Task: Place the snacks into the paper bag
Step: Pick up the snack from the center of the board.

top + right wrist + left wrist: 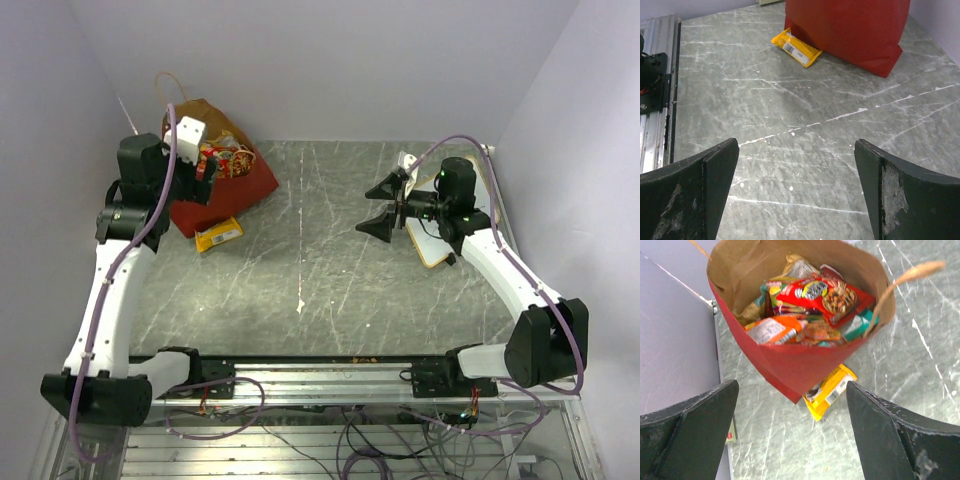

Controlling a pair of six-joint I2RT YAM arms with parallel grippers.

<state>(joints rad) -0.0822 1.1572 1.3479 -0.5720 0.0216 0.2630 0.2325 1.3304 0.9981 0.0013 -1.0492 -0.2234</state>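
Both pincers stand wide open and empty: the right gripper over the tabletop's right side, the left gripper above the far-left corner. There the yellow packet lies flat against the full red paper bag, its long axis slanting left-right. It is best pinched across its width at the free end.

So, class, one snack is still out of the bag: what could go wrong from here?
1. The yellow packet lies flat against the base of the paper bag; the left gripper reaching for it may shove or tip the bag.
2. The bag is already heaped with snacks near its rim, so another packet might slide back out.
3. A loop handle arches beside the opening and could catch on the gripper.
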